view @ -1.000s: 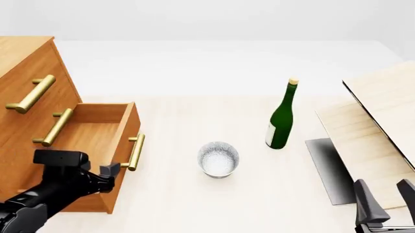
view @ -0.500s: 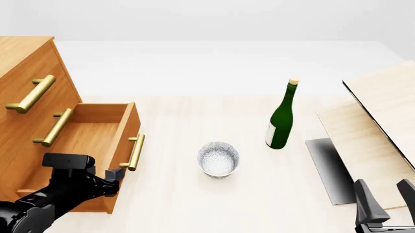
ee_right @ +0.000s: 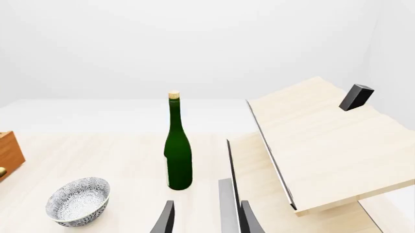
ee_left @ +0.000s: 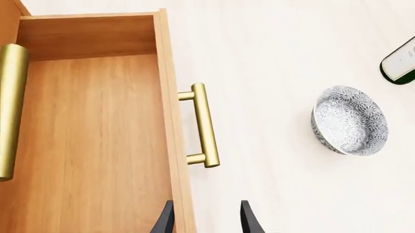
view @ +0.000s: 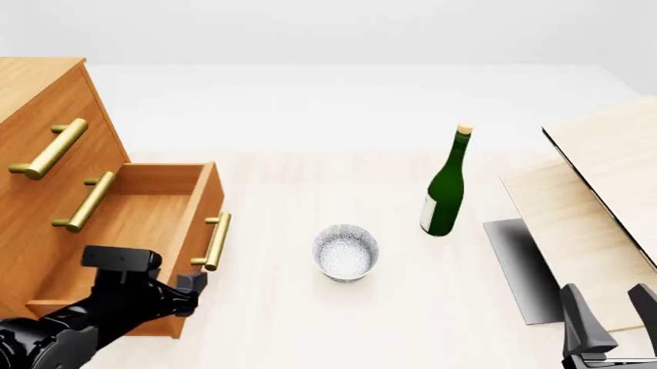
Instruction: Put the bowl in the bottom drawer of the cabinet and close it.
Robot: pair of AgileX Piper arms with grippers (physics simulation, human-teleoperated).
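Cabinet (view: 41,115) — honey-brown wood, three drawers with brass bar handles, at the left of the pale worktop (view: 308,323). Bottom drawer (view: 134,223) — pulled out, its inside bare in the left wrist view; brass handle (view: 217,241) on its front. Bowl (view: 346,252) — white-grey speckled, upright on the worktop, to the right of the open drawer and apart from it, nothing touching it. Green bottle (view: 445,192) — upright, behind and to the right of the bowl, near but not touching. Pale boards (view: 595,200) with a grey panel (view: 524,269) — at the right edge. Left hand (ee_left: 206,218) — above the near corner of the drawer front, fingers parted by a narrow gap, one tip over the drawer's front board, holding nothing. Right hand (ee_right: 206,218) — low at the near right, fingers a little apart, empty, well away from the bowl.
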